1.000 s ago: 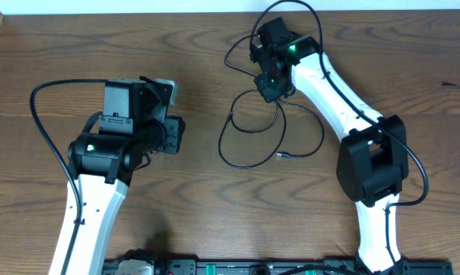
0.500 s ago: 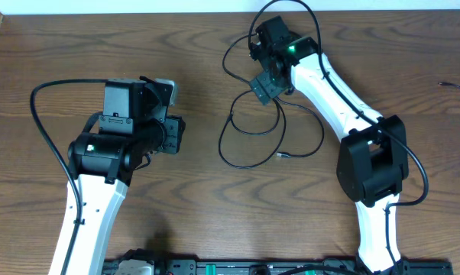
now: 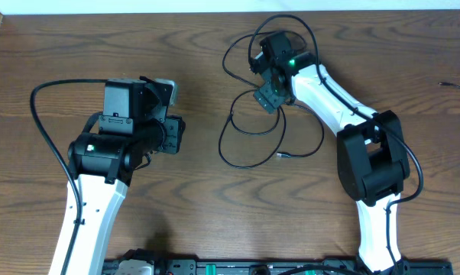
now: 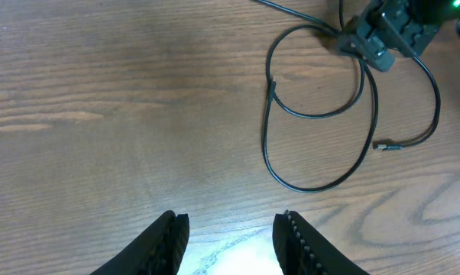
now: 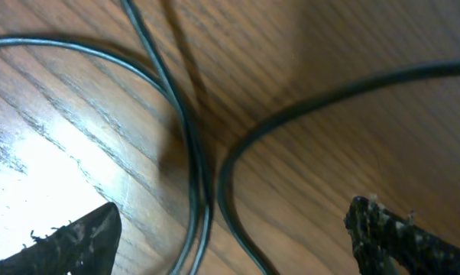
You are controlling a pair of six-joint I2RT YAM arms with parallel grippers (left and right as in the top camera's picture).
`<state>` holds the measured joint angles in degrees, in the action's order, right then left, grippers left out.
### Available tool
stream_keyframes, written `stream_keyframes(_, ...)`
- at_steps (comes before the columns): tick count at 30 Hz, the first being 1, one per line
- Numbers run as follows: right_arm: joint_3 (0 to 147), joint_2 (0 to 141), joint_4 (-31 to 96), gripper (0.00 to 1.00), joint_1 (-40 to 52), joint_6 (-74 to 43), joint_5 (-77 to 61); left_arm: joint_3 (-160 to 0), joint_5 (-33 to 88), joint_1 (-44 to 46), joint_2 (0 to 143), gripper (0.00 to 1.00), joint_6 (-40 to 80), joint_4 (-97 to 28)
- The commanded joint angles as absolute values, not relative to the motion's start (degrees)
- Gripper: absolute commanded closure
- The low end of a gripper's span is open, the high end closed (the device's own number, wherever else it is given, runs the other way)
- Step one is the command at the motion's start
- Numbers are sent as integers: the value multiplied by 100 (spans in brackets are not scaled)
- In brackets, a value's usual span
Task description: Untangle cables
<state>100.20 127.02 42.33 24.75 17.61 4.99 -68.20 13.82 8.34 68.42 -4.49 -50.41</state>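
A: On the far half of the table (image 3: 62,46), right of centre, you have the cables (image 3: 221,145): thin black cords lying in loose, overlapping loops on the wood.

B: And your right hand (image 3: 267,98) hovers directly over the upper part of that bundle. Its wrist camera shows you the two dark fingertips (image 5: 69,241) standing wide, one in each lower corner, with nothing clamped between them.

A: Look beneath them, too (the view is very close). Two strands run side by side down the middle, touching or nearly so, and a third curves off toward the right. Some of them arch up off the table.

B: Whether either finger touches a strand, you cannot tell from here.

A: Your left hand (image 3: 173,134) sits well apart from the cables, on the left side of the table, pointing toward them. From its own camera you see its fingers (image 4: 169,237) partly spread, a moderate gap, with only bare wood between them.

B: That same camera gives you the best look at the layout. You get one big loop, a smaller loop crossing it above, and a free end with a small plug (image 4: 383,145) lying just right of the big loop, its own strand curving away to the right and up.

A: The upper strands disappear under the right hand, so you cannot trace the crossings there.
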Motion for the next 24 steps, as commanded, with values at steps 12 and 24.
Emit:
stream_keyframes(12,9157,12704,2838,28,2484,1848,-244,-6923,1452,816,6847,58,-436,-5052)
stream_keyframes(24,9021,13096,2261,21,2484,1553,-360,-6923,1452,816,6847,58,-434,-5052)
